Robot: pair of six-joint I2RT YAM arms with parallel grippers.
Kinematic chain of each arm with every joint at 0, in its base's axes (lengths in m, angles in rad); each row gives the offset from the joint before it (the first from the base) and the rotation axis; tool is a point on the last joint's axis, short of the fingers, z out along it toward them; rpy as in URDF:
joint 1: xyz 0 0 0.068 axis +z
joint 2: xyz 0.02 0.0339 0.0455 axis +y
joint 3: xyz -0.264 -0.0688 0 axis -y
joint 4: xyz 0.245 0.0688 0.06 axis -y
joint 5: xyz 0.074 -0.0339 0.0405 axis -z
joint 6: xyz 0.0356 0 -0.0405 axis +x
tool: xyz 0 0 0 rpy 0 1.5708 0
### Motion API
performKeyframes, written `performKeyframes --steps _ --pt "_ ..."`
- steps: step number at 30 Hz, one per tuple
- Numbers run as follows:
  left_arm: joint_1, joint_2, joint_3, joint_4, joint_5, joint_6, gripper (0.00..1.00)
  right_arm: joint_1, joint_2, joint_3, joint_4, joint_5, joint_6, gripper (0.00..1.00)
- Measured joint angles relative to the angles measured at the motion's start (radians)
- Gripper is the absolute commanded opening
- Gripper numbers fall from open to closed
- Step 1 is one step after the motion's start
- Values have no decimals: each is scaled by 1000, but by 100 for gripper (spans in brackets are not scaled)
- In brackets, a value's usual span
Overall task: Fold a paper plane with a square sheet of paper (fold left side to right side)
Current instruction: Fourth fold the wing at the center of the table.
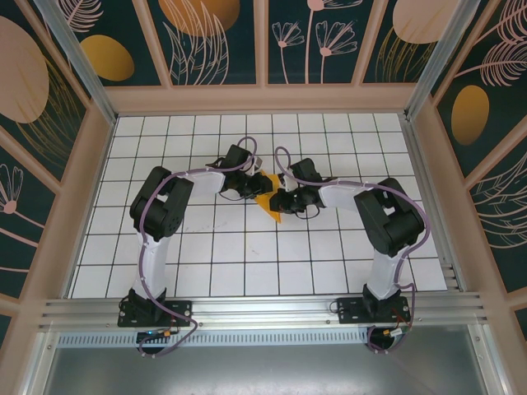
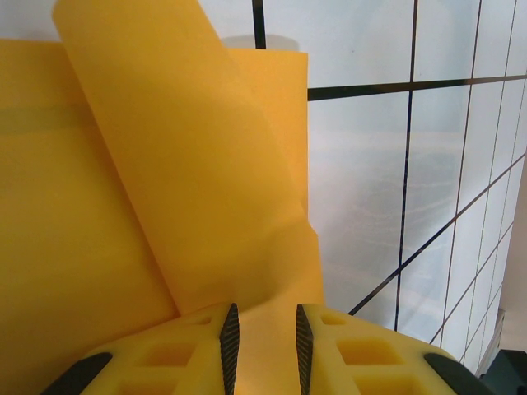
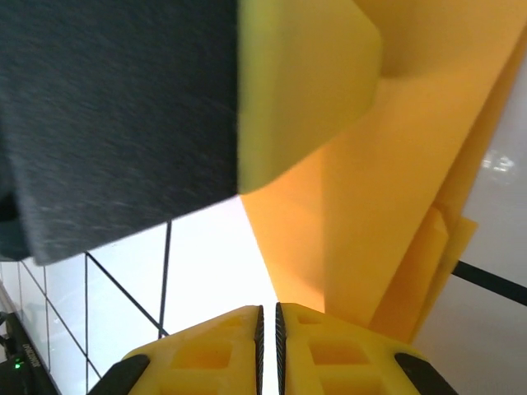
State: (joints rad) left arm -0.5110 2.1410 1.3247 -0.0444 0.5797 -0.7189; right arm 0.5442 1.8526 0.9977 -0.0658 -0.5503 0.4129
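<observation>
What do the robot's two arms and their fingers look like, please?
The left arm and right arm are alike: white links with bulky black joints, a mauve cable looping along each, and black bases on an aluminium rail. The left fingers and right fingers are yellow moulded blocks with rectangular pockets and dark ribbed pads.

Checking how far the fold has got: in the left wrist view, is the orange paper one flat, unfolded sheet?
No: the paper has a long flap lifted and slanting across the flat layer beneath it.
</observation>
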Motion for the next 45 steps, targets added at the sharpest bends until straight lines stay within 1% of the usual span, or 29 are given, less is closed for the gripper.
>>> performKeyframes --steps 11,31,45 --pt "0 0 0 0 0 0 29 5 12 0 -30 27 -24 16" --pt "0 0 1 -2 -5 0 29 21 14 0 -55 64 -60 12" --pt "0 0 1 -2 -6 0 29 21 -16 -51 -25 71 -61 12"
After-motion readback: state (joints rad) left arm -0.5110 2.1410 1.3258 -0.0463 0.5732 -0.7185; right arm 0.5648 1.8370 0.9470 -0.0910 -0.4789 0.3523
